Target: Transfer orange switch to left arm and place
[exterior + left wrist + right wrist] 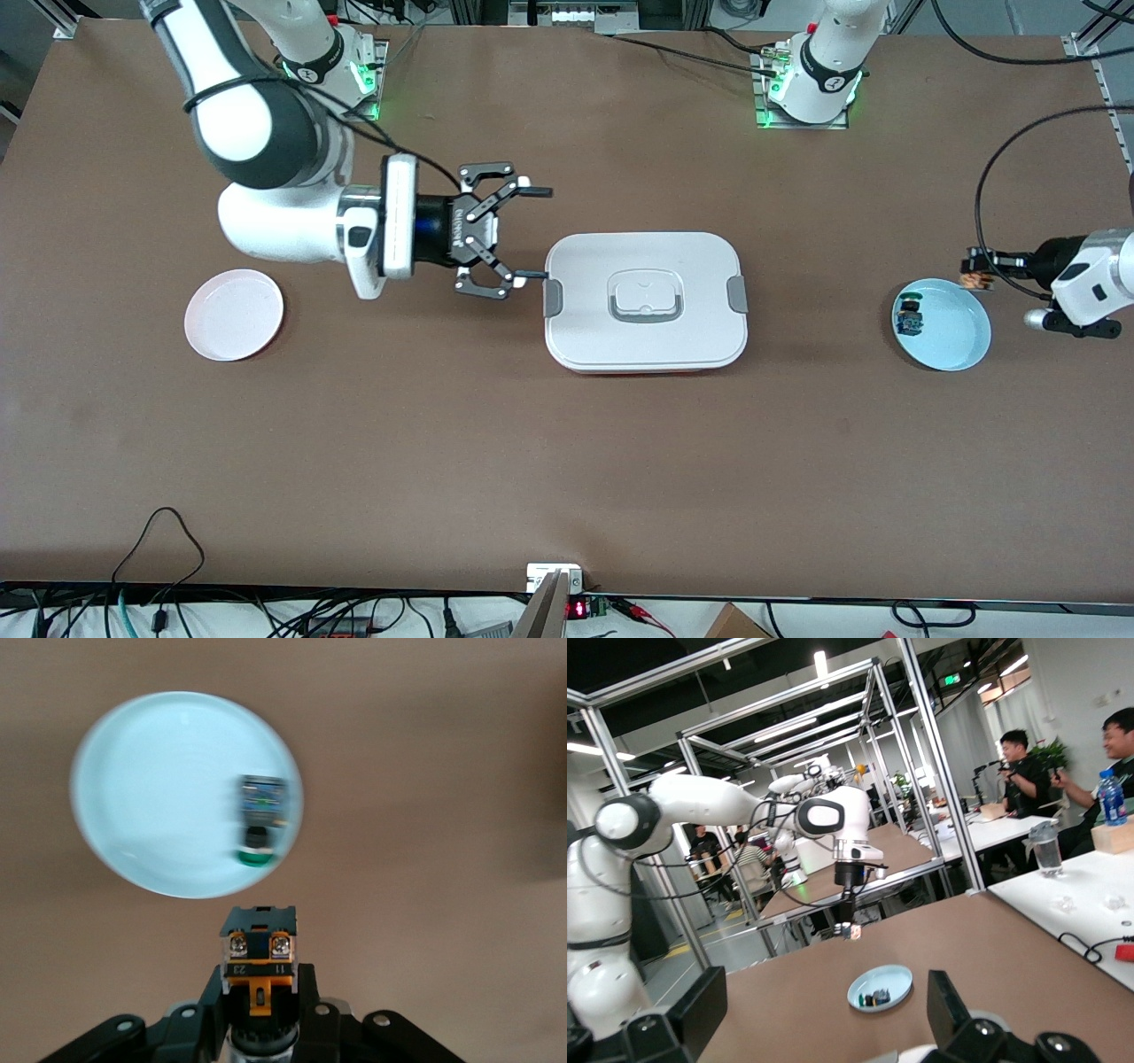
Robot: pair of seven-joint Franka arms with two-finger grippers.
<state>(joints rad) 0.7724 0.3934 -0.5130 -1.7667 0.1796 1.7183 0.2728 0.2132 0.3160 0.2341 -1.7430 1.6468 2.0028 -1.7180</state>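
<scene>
The orange switch [977, 280] [259, 967] hangs in the air with my left gripper [974, 269] [259, 981] shut on it, its screw terminals pointing away from the wrist. It is over the table just past the rim of a light blue plate [961, 332]. The right wrist view shows the left arm holding the switch [849, 930] above that plate [897, 979]. My right gripper [529, 234] [824, 1010] stands open and empty beside the white box [585, 310], at the end toward the right arm. One of its fingertips [532, 276] is close to the grey latch [553, 297].
A small blue switch with a green top [909, 317] [262, 818] lies in the light blue plate [159, 788]. A pale pink plate [234, 314] sits toward the right arm's end of the table. Bare brown tabletop stretches between the box and the front camera.
</scene>
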